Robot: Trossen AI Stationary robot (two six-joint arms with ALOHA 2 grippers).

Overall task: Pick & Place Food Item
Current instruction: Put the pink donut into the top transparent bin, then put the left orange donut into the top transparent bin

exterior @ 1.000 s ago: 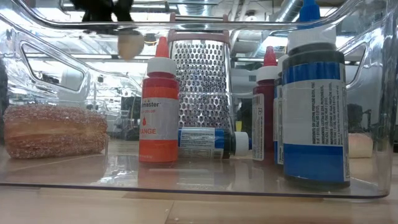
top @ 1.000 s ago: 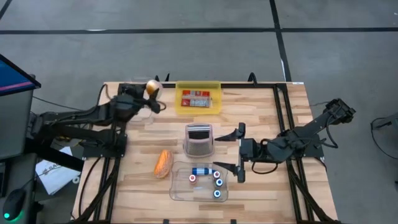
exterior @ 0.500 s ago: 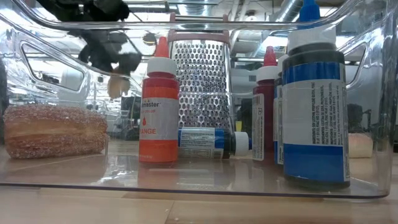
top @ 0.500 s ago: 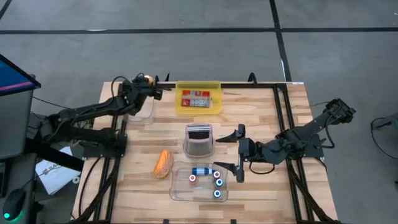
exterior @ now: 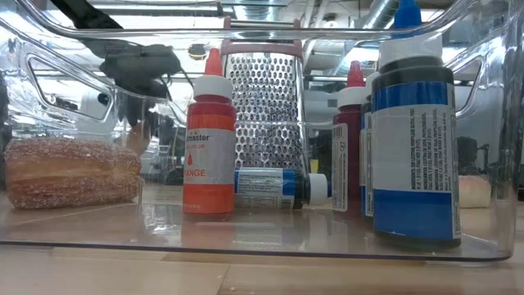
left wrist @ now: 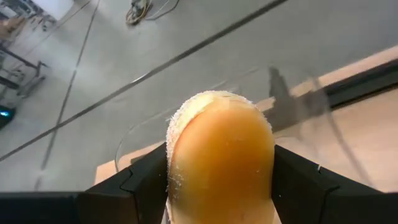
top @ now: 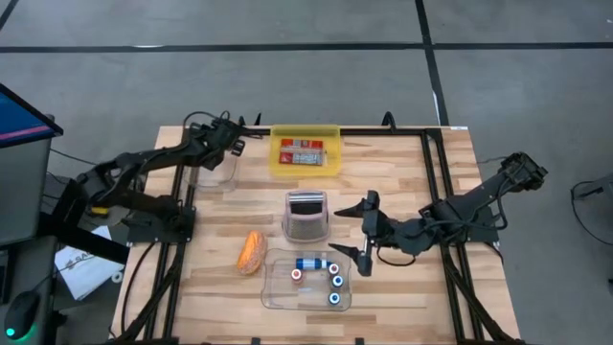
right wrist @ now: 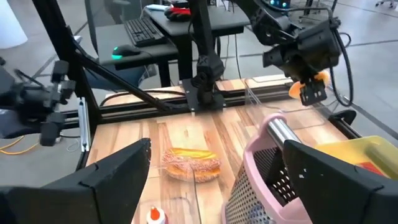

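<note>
Wooden desk (top: 402,172) is carrying everything. Your left gripper (left wrist: 219,186) is squeezing the sugary donut (left wrist: 219,155) between its jaws. The clear tub (top: 213,169) is sitting right under them. Your right gripper (top: 362,230) is waiting, jaws wide open.

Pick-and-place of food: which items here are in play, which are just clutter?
In play: left gripper, shut on the sugared bun; clear container below it.
Clutter: second bun, grater, yellow tray, bottle bin; right gripper open, idle.
</note>
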